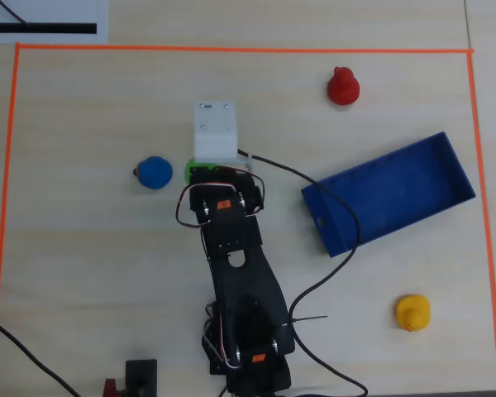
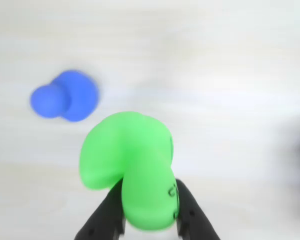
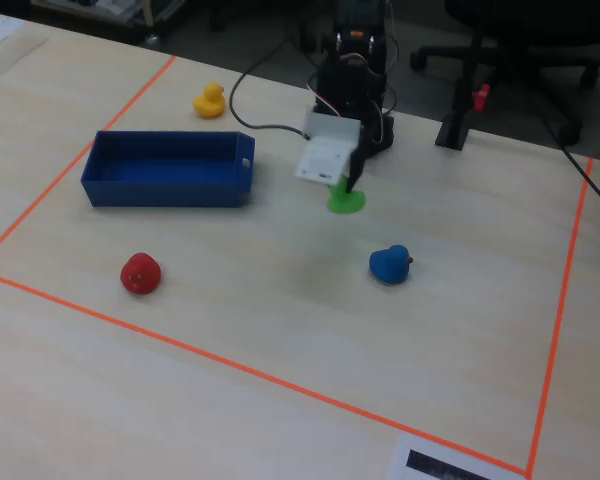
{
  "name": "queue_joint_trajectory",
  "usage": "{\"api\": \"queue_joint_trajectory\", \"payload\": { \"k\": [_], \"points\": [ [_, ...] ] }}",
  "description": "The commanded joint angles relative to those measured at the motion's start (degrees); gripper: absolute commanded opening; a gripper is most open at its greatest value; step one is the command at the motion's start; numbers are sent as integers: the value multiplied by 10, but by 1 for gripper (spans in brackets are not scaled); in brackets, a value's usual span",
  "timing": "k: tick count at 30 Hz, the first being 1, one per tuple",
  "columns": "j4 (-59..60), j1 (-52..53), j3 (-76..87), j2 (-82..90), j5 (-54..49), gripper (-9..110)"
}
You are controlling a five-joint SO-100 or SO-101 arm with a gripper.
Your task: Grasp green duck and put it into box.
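Observation:
The green duck fills the middle of the wrist view, squeezed between my two black fingers. My gripper is shut on it. From overhead only a green sliver of the duck shows beside the white wrist housing, which hides the gripper tips. In the fixed view the duck hangs under the gripper, well clear of the tabletop. The dark blue box lies empty to the right in the overhead view, and to the left of the arm as the box in the fixed view.
A blue duck sits close beside the green one. A red duck and a yellow duck stand farther off. Orange tape frames the work area. A black cable crosses the box's near end.

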Motion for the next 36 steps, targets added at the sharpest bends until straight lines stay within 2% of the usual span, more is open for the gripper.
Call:
{"api": "queue_joint_trajectory", "payload": {
  "k": [1, 10, 17, 25, 36],
  "points": [
    [34, 110, -145, -19, -1, 0],
    [75, 378, -400, -138, -4, 0],
    [89, 519, -557, -285, -3, 0],
    [32, 582, -573, -396, -7, 0],
    [-18, 596, -541, -491, -20, 0]
  ]
}}
